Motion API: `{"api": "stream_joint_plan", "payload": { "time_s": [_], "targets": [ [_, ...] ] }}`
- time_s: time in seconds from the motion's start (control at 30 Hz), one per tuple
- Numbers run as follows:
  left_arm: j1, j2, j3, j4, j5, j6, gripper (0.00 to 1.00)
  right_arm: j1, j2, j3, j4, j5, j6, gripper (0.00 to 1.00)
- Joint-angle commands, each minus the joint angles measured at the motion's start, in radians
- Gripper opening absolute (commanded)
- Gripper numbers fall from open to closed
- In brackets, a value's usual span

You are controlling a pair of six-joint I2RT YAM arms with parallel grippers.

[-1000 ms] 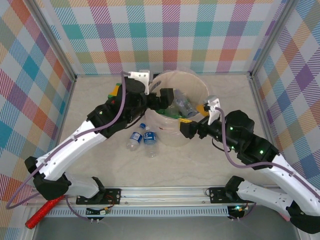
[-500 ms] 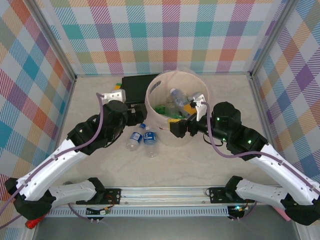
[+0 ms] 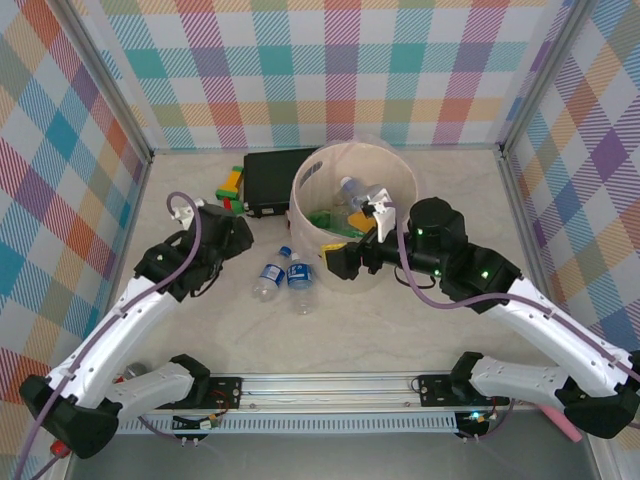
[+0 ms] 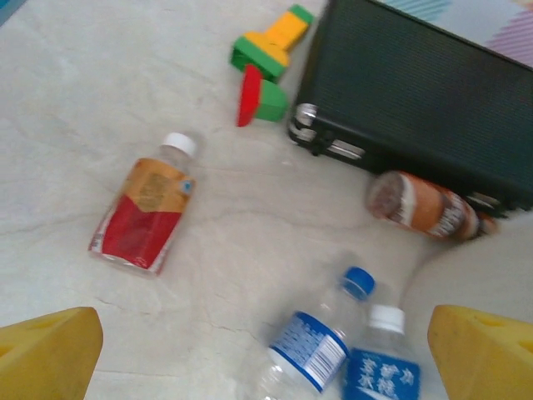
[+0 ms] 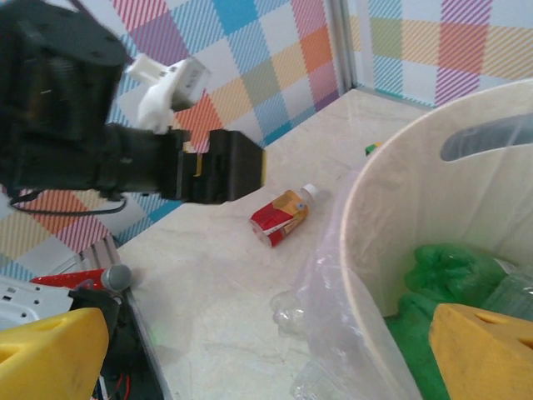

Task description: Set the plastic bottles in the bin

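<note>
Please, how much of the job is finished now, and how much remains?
Done: green bottles lie inside the bin. In hand: nothing; the left gripper and the right gripper are open and empty. Left: on the table lie a blue-capped bottle, a blue-labelled white-capped bottle, a red-labelled bottle and a brown bottle beside the black box.

Bare table (image 4: 75,108) surrounds the red-labelled bottle (image 4: 141,212); black box (image 4: 416,92) and blocks (image 4: 265,75) crowd beyond.
</note>
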State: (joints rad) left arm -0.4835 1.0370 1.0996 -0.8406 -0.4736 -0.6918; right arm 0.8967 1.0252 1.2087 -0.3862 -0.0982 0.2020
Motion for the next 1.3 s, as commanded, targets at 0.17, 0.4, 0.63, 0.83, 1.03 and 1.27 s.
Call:
{"api": "stream_joint_plan", "payload": {
  "time_s": [0.17,0.4,0.63,0.83,1.03,1.27],
  "targets": [
    [0.241,0.179,0.015,0.001,0.155,0.039,1.0,0.019,-0.011,0.0,0.03,-0.062,0.001,0.99],
    [0.358,0.461,0.172,-0.063,0.227,0.161,1.0,0.019,-0.059,-0.046,0.039,-0.092,0.005,0.99],
    [0.434,0.708,0.346,-0.084,0.292,0.283,0.87,0.021,-0.097,-0.072,0.044,-0.119,-0.002,0.99],
    [0.464,0.885,0.497,-0.114,0.26,0.379,0.79,0.021,-0.107,-0.073,0.029,-0.13,-0.018,0.99],
    [0.476,1.004,0.556,-0.134,0.235,0.484,0.71,0.021,-0.1,-0.072,0.021,-0.118,-0.026,0.99],
    [0.478,1.028,0.509,-0.088,0.257,0.541,0.7,0.021,-0.086,-0.069,0.021,-0.095,-0.032,0.99]
  ]
}}
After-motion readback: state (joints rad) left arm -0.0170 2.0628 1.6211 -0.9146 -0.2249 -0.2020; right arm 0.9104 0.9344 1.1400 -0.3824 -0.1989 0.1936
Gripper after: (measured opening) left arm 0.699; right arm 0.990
